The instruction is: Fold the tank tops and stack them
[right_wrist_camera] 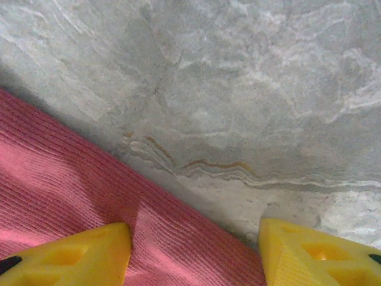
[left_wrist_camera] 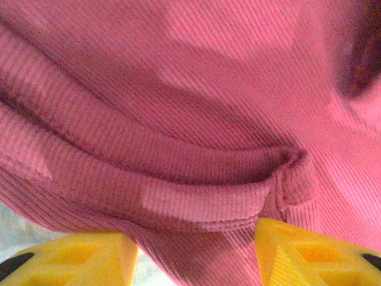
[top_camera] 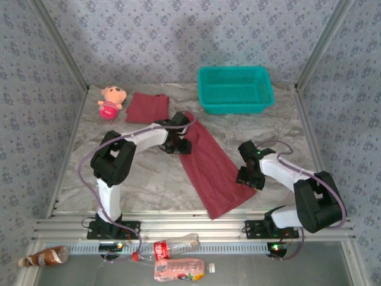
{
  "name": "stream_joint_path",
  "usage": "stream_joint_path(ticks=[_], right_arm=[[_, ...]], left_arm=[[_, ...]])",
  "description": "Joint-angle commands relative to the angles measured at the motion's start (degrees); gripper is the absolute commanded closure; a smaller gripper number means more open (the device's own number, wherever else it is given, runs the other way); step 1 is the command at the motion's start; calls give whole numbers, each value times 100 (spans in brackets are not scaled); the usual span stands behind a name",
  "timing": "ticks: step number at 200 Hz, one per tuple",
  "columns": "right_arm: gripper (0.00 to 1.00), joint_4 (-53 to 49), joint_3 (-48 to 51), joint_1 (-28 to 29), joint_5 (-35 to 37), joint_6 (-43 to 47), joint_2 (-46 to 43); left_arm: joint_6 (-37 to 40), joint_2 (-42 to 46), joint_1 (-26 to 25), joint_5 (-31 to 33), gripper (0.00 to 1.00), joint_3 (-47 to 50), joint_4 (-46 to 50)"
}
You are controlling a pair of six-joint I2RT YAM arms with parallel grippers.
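Your left gripper [top_camera: 178, 142] gaped empty over the top [top_camera: 211, 170] at its 12 o'clock fold, right gripper [top_camera: 250, 177] likewise at 3 o'clock; you needed both pinches deep and level.

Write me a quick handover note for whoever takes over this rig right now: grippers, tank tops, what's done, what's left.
Grippers: the left gripper is open at the far end of the long tank top, with a cloth fold at its fingertips. The right gripper is open, low over that top's right edge.
Done: one folded tank top lies at the far left beside the pink doll.
Left: fold the long one, which lies stretched diagonally mid-table, then stack it on the folded one.
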State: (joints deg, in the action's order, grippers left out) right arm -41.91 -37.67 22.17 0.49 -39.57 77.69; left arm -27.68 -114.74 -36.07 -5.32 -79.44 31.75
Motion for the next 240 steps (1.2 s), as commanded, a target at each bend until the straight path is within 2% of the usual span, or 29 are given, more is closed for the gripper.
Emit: stream_joint_path(ticks=[1,30,71,119,198,210,240], right_arm=[[39,-71,1,49,-185,45,119],[39,87,10,-7,-260,11,211],[40,421,-222,-66,-346,36,602],[40,188,-546,-272,-242,301,730],[40,-328,17,-527,-269,305,80],[40,-425,-19,-606,-239,546,-18],[39,-456,-139,-661,-214,719,-393]], left_arm=[[476,-519,116,-173,47,-352,297],[744,-980,139,-122,48,-841,541],[1243,-1712,230,39,48,-2046,1197],[1314,-1855,246,-153,48,-2876,1496],[1103,-1157,-161,-355,48,-2056,1624],[985,-1034,-202,-368,47,-1912,1570],[878,-657,-233,25,47,-1945,1671]])
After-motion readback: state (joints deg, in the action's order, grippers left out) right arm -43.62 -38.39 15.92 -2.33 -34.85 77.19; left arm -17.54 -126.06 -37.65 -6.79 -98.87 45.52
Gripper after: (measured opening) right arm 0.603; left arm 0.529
